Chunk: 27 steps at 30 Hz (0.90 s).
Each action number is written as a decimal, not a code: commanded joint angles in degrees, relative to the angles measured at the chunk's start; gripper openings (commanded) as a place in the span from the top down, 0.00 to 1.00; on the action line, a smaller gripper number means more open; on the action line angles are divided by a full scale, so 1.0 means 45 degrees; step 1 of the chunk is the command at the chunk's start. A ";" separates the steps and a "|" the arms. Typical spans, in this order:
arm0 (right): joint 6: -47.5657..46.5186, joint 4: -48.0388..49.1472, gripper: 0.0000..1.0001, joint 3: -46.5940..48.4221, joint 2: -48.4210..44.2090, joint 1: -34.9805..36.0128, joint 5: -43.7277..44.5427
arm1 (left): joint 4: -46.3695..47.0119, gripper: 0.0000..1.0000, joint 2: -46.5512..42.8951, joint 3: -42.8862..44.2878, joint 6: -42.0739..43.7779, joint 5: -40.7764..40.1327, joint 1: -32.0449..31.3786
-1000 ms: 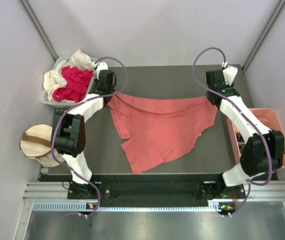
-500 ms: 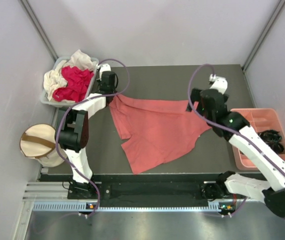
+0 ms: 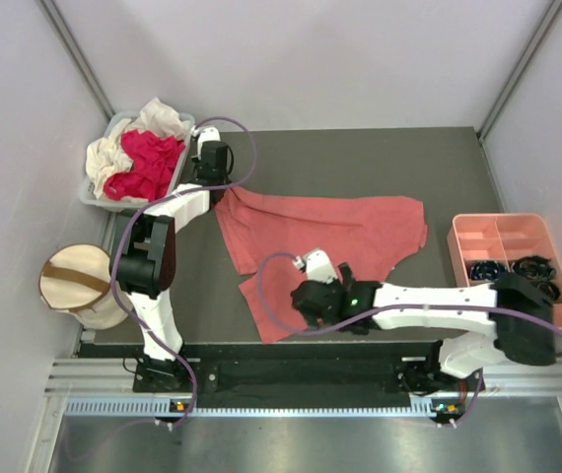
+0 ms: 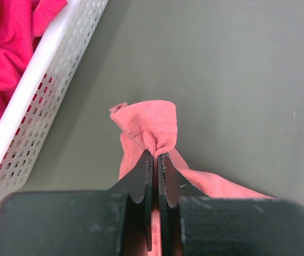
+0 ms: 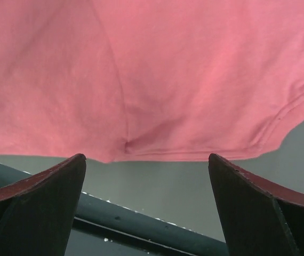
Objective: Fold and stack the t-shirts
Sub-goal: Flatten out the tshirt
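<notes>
Grey walls enclose a dark bench (image 3: 360,158). At far left, a white basket (image 3: 92,195) holds a crumpled magenta-red shirt (image 3: 148,163) and a cream-white shirt (image 3: 111,153); a cream drum bin (image 3: 74,286) stands nearer the arm bases. Beside the basket, the left gripper (image 4: 153,157) is clenched on the far-left corner of the salmon-pink shirt (image 3: 330,236), which lies spread across the bench's middle, long axis running left to right. The right gripper (image 3: 303,302) hangs low over the shirt's near hem, jaws wide apart and empty. The hem lies just ahead of its fingers, so the right arm is nearer that free edge. A pink tray (image 3: 518,229) stands far right.
</notes>
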 commanded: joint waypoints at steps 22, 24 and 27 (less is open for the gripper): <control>-0.1987 0.2562 0.17 0.3991 0.5272 0.4172 -0.0182 | 0.0142 1.00 0.0035 0.0386 0.0377 -0.0227 0.0104; -0.2104 0.2718 0.18 0.4187 0.5506 0.4232 -0.0357 | 0.0103 1.00 0.0016 0.0386 0.0396 -0.0227 0.0104; -0.2163 0.2972 0.18 0.4304 0.5644 0.4291 -0.0708 | 0.0103 1.00 0.0015 0.0386 0.0435 -0.0227 0.0124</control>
